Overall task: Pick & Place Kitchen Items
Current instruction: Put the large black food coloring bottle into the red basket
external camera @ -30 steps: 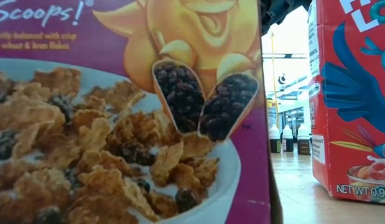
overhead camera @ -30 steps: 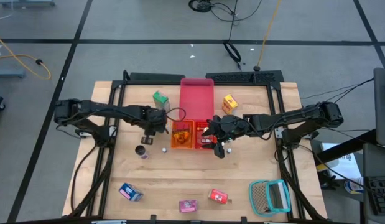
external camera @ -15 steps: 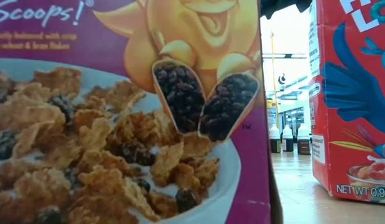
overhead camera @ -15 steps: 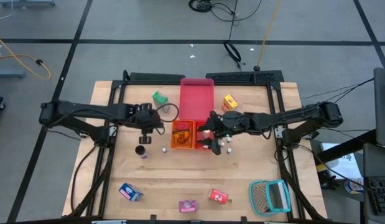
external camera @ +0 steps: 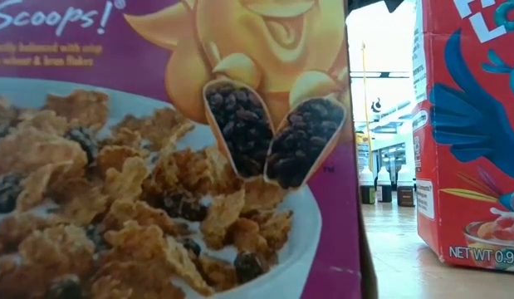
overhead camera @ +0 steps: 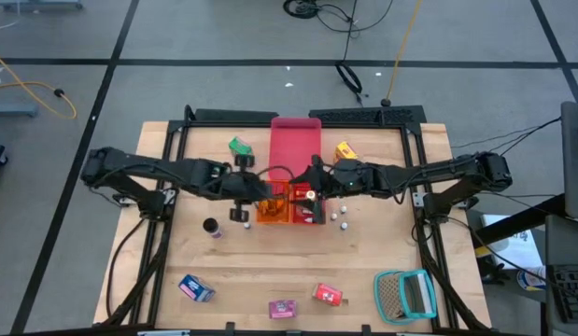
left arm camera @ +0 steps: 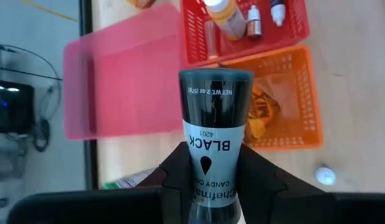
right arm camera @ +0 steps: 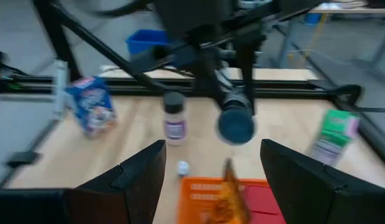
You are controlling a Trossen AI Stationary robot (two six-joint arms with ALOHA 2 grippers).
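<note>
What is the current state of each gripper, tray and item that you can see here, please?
left gripper: shut on the black bottle, held near the orange tray.
right gripper: open, empty, above the red tray.
pink lid: lying flat.
teal basket: lying at the table's corner.
dark jar: standing upright.
</note>
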